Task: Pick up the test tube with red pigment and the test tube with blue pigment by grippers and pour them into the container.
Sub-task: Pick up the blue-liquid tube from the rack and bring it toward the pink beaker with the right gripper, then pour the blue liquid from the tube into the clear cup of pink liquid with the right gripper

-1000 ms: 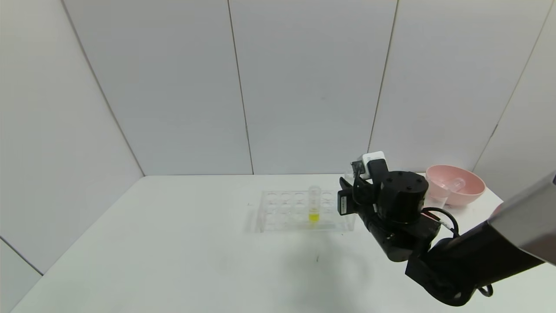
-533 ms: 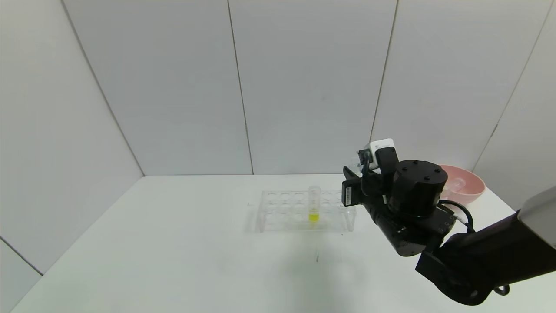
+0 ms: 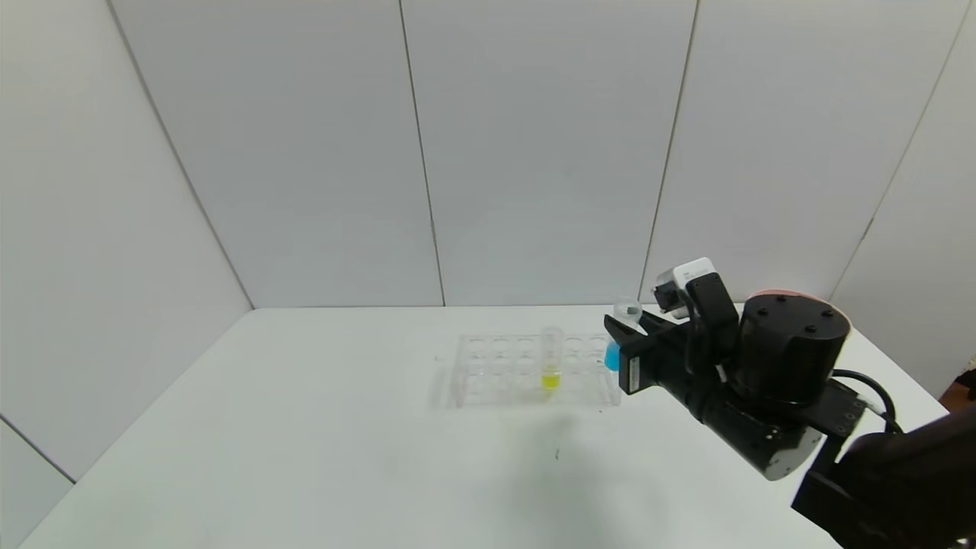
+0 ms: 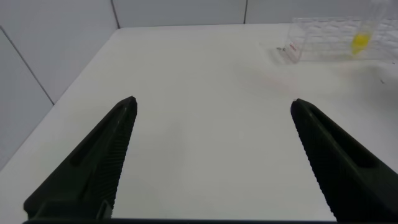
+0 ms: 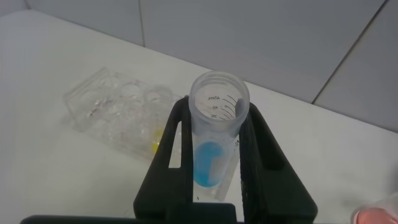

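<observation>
The test tube with blue pigment (image 3: 614, 352) (image 5: 214, 146) stands upright between the black fingers of my right gripper (image 3: 624, 329) (image 5: 217, 107), which is shut on it. It hangs above the table just right of the clear tube rack (image 3: 499, 371). Blue liquid fills only the tube's rounded bottom. My left gripper (image 4: 212, 101) is open over bare table, far from the rack, with nothing between its fingers. The test tube with red pigment is out of view.
A tube with yellow liquid (image 3: 551, 360) (image 4: 359, 41) stands in the tube rack (image 5: 118, 115) (image 4: 323, 38) at mid-table. Only a sliver of the pink bowl (image 3: 785, 292) shows behind my right wrist at the back right. The white table (image 3: 305, 427) is walled by grey panels.
My right arm has swung right and back from the rack, now covering most of the pink bowl. The blue tube in its fingers has come into sight.
</observation>
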You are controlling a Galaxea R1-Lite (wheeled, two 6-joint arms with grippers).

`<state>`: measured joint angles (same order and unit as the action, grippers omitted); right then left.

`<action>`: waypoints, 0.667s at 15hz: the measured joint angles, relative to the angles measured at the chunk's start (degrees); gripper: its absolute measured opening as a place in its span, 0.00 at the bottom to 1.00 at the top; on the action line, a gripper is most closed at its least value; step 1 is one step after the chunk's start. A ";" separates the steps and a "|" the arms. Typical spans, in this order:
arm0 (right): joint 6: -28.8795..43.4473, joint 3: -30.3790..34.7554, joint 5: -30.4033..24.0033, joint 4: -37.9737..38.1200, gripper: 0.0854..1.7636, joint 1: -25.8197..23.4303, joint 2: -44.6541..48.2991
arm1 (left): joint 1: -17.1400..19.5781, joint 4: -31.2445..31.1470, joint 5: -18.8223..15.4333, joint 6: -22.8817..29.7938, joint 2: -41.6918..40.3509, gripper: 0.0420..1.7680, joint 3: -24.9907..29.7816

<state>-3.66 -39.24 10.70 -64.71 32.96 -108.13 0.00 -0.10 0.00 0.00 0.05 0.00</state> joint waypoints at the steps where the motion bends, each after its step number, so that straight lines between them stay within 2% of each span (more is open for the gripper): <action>1: -0.15 1.88 -3.54 1.46 0.24 -1.52 2.18 | 0.00 0.02 0.00 0.00 0.00 1.00 0.00; 3: -0.33 4.71 -11.54 5.91 0.24 -6.89 6.91 | 0.00 0.02 0.00 0.00 0.00 1.00 0.00; 5: -1.49 6.08 -20.71 11.20 0.24 -14.23 11.39 | 0.00 0.00 0.00 0.00 0.00 1.00 0.00; 7: -5.03 6.41 -31.83 17.25 0.24 -23.04 15.25 | 0.00 0.02 0.00 0.00 0.00 1.00 0.00; 10: -14.48 5.18 -48.96 28.20 0.24 -38.41 19.69 | 0.00 0.02 0.00 0.00 0.00 1.00 0.00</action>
<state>-18.14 -34.06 -38.25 -36.51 -5.45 -88.44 0.00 -0.07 0.00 0.00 0.05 0.00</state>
